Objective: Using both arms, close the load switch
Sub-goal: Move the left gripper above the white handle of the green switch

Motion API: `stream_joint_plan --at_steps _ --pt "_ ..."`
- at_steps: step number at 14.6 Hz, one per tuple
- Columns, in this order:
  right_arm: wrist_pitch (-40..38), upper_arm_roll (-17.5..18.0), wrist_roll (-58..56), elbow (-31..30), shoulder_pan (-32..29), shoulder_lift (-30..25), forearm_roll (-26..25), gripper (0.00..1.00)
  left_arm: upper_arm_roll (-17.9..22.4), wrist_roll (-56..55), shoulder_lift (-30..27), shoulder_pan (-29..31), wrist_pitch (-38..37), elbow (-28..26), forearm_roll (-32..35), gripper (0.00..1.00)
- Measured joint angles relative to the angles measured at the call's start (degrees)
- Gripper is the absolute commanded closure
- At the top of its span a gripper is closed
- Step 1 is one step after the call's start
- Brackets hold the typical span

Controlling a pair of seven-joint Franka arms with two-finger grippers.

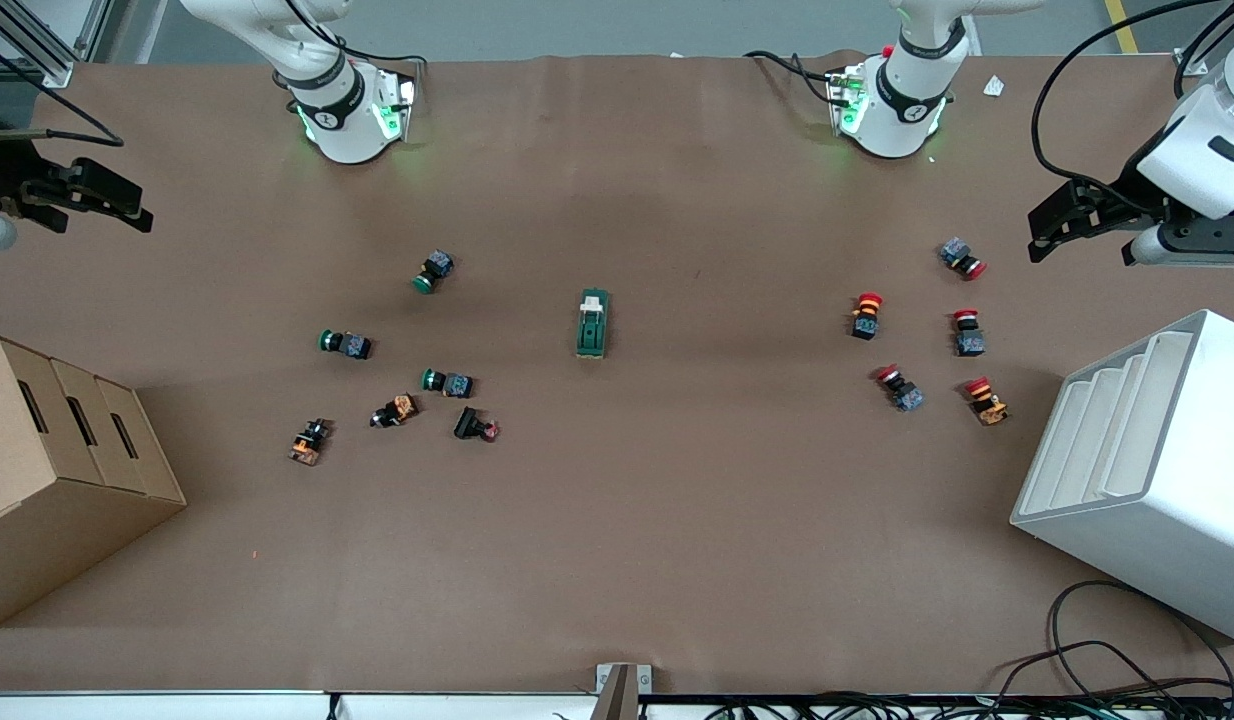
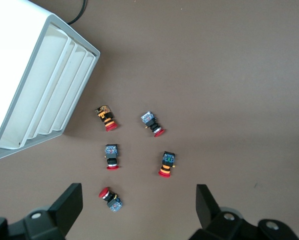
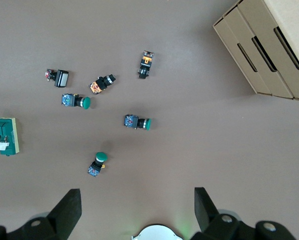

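The load switch (image 1: 593, 323) lies flat near the middle of the brown table (image 1: 677, 520), its cream-white lever end turned toward the robots' bases, nothing touching it; it shows too in the right wrist view (image 3: 5, 136). Toward the right arm's end of the table from the load switch lie green-capped push buttons (image 1: 346, 344) among other small dark parts, well apart from it, and past them a cardboard box (image 1: 57, 470); toward the left arm's end lie red-capped push buttons (image 1: 866, 314), and past those a white tray rack (image 1: 1147, 470). The left gripper (image 2: 139, 207) hangs high over the red-capped push buttons, far from the load switch, fingers apart and holding nothing; the right gripper (image 3: 138, 212) hangs over the table near the green-capped push buttons, fingers likewise spread and empty.
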Motion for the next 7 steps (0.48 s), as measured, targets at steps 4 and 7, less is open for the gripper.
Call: stream_joint_plan --at_steps 4,7 --pt "-0.01 0.0 0.0 0.0 0.02 0.0 0.0 0.0 -0.96 0.0 0.19 -0.83 0.01 0.3 -0.08 0.0" --pt "-0.04 0.0 0.01 0.04 0.03 0.0 0.0 0.0 -4.9 -0.08 2.74 -1.44 0.72 2.11 -0.09 0.0"
